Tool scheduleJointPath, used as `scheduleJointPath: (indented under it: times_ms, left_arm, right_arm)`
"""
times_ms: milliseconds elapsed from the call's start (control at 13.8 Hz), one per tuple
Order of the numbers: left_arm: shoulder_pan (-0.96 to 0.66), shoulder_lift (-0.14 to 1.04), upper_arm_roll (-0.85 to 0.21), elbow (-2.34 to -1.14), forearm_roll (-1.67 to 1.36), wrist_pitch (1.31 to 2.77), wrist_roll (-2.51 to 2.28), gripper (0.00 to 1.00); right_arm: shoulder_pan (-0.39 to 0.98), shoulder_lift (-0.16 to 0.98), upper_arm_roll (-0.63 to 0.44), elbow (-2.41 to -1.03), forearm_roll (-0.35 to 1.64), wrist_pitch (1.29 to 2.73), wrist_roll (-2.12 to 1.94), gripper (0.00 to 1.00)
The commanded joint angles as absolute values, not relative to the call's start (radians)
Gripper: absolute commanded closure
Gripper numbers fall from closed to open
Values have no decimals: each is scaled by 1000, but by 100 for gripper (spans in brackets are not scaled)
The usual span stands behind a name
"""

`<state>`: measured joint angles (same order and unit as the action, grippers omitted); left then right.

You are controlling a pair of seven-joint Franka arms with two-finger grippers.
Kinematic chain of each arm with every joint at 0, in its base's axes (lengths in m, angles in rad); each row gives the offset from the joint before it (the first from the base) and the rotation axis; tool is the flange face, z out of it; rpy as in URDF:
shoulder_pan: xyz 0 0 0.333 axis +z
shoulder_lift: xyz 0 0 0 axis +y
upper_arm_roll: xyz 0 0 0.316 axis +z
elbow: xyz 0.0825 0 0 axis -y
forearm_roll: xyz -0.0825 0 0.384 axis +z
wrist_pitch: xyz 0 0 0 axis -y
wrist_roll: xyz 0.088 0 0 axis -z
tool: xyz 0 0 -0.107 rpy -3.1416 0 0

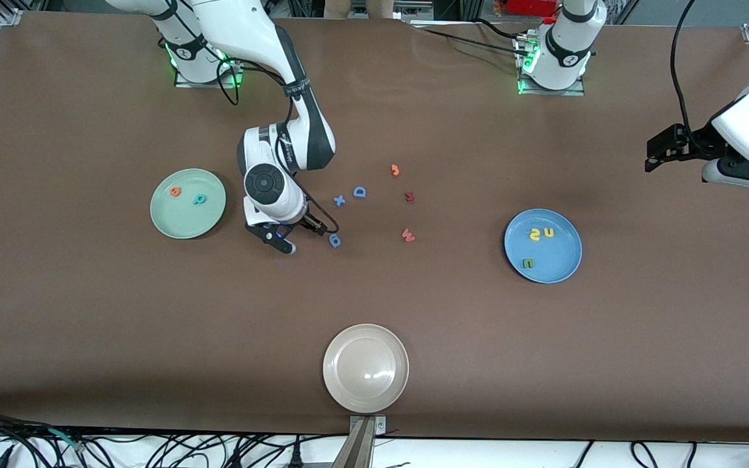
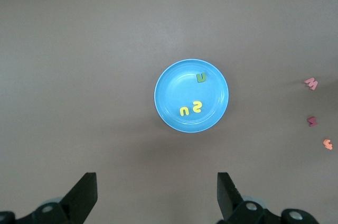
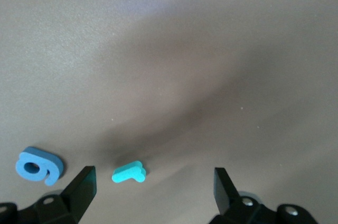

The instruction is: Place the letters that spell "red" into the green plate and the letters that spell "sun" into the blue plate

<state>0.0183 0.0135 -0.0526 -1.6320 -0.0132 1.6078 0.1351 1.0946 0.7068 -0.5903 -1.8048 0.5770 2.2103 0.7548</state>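
Where right end effector (image 3: 153, 189) hovers, teal "r" (image 3: 129, 172) lies.

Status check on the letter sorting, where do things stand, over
Right gripper open, low over teal "r" on table. Left gripper open, waiting above blue plate; "sun" letters in. Green plate holds "e", "d". Blue "g" beside "r".

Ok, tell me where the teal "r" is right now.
The teal "r" lies on the bare table beside the blue "g", under the open right tool, between the green plate and the loose letters.
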Motion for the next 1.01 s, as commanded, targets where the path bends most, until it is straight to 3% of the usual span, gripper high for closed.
scheduleJointPath:
  times_ms: [0,940]
  left_arm:
    - [26,12,-66,-1625,-12,1595,135,0]
    - [70,18,-57,-1549,-29,1577,133,0]
  right_arm:
    - [1103,712,-595,-1810,603,2235,761,2]
    - [1101,744,-578,-1818,610,2306,759,2]
